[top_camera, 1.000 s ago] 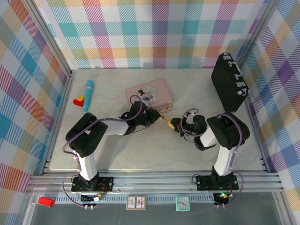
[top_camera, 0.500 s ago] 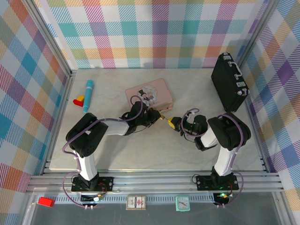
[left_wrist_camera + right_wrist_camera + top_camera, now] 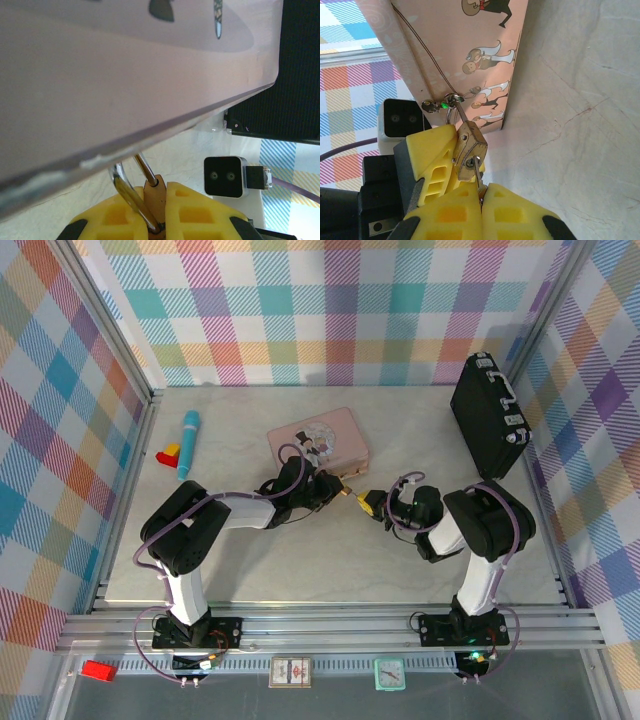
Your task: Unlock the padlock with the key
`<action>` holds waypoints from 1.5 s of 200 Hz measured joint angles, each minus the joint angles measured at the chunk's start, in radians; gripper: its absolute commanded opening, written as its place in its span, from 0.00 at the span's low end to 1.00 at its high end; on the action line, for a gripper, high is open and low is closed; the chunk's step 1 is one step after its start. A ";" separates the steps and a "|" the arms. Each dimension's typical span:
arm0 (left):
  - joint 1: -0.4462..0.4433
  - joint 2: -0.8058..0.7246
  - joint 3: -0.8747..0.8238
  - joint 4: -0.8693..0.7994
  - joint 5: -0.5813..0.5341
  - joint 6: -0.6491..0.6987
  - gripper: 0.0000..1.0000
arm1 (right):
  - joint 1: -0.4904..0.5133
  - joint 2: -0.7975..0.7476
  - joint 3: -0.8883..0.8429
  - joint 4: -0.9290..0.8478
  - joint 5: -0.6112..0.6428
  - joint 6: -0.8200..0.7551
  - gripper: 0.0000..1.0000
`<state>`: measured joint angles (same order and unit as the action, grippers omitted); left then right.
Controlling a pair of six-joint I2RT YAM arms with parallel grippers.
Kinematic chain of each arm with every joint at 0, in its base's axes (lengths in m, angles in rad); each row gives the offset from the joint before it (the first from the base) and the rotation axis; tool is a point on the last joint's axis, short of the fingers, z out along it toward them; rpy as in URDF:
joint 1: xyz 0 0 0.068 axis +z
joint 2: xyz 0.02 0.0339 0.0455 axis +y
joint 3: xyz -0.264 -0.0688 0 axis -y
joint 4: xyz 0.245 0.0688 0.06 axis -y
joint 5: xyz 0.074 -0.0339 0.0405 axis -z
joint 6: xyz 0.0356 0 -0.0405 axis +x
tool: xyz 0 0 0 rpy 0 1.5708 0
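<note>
1. Plaid walls enclose a pale marbled table.
2. At far left, a red-and-yellow block lies just beside a teal marker.
3. Mid-table sits a pink tin. The padlock hangs at its near side, shackle hooked at the tin's small clasp.
4. The left gripper is clamped on the padlock's brass body.
5. The right gripper is closed and pinches the key, whose tip meets the padlock's underside.
6. A black case stands at far right.

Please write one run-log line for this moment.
left tool: shut on padlock | right tool: shut on key | key: at padlock keyhole | padlock: on pink tin
</note>
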<state>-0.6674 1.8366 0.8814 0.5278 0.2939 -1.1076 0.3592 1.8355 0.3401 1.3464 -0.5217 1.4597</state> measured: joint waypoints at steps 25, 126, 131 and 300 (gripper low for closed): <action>0.000 0.000 0.000 0.000 0.000 0.000 0.00 | 0.000 -0.007 0.000 0.000 -0.003 0.004 0.00; -0.009 0.000 0.008 -0.016 -0.004 -0.003 0.00 | 0.000 -0.026 0.000 -0.023 -0.011 0.011 0.00; -0.009 0.000 0.008 -0.020 -0.005 -0.003 0.00 | 0.000 -0.026 0.000 -0.023 -0.011 0.011 0.00; -0.012 0.000 0.024 -0.050 -0.008 -0.007 0.00 | 0.000 -0.047 -0.031 -0.051 0.008 0.010 0.00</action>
<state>-0.6796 1.8370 0.9058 0.4774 0.2863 -1.1145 0.3592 1.7885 0.3096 1.2957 -0.5133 1.4700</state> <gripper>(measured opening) 0.099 0.063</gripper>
